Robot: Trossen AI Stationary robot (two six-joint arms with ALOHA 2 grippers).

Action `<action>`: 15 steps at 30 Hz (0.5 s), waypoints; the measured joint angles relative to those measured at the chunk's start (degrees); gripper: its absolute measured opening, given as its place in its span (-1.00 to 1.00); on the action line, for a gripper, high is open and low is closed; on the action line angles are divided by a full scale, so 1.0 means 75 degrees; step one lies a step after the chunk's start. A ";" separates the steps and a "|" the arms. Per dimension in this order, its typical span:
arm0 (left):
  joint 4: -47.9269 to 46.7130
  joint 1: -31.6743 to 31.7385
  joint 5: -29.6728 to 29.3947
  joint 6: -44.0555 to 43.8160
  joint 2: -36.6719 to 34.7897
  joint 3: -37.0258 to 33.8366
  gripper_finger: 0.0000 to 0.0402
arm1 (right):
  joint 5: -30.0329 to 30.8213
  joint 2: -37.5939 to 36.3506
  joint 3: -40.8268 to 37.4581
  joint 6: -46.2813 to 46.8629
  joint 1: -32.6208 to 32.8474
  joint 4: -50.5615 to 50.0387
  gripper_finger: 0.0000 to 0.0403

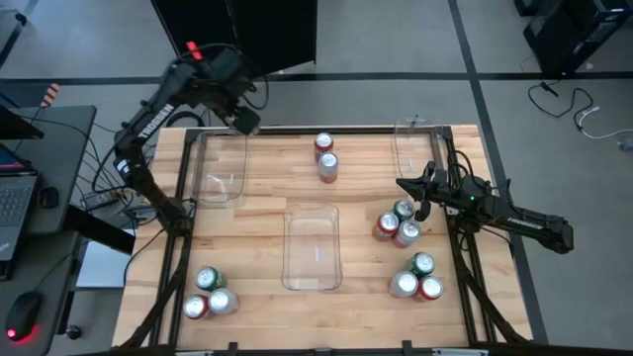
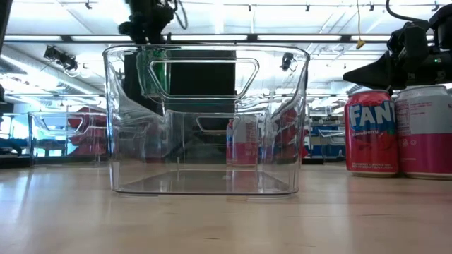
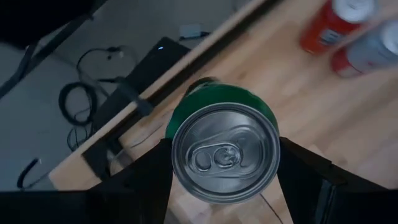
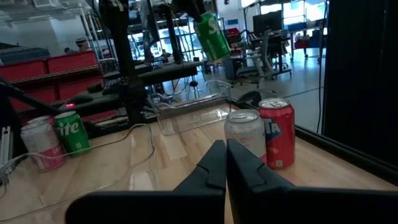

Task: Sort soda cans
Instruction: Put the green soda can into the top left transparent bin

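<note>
A green soda can with a silver top sits between my left gripper's fingers, high above the left clear bin's far end. From the right wrist view this can shows aloft and tilted. My right gripper is shut and holds nothing; it hovers by the table's right side, just beyond a group of three cans. Other cans stand upright on the table: two at the far middle, three near right, three near left. My left gripper pinches the green can between its two fingers, one on each side of the wall just below the silver top. The fingers come from above, past the top end. The can is lifted clear of the table and hangs tilted.
Three clear bins stand on the wooden table: left, middle and far right. The middle bin fills the low view. A dark frame runs along the table's edges. A laptop and mouse lie on a desk to the left.
</note>
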 joint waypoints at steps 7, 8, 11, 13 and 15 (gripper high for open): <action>0.0024 0.0831 0.0329 0.0255 -0.0212 -0.1017 0.19 | 0.0000 -0.0002 0.0000 0.0000 0.0003 0.0000 -1.00; 0.0032 0.0955 0.0329 0.0294 -0.0269 -0.1314 0.19 | 0.0000 -0.0002 0.0000 0.0003 0.0000 0.0000 -1.00; 0.0050 0.1307 0.0110 0.0460 -0.0461 -0.2198 0.19 | -0.0001 -0.0003 0.0000 0.0000 0.0001 0.0000 -1.00; 0.0305 0.1507 -0.0042 0.0542 -0.0584 -0.2822 0.19 | -0.0002 -0.0003 0.0000 0.0000 0.0000 0.0000 -1.00; 0.0724 0.1693 -0.0042 0.0657 -0.0699 -0.3396 0.19 | 0.0000 0.0000 0.0000 0.0000 0.0000 0.0000 -1.00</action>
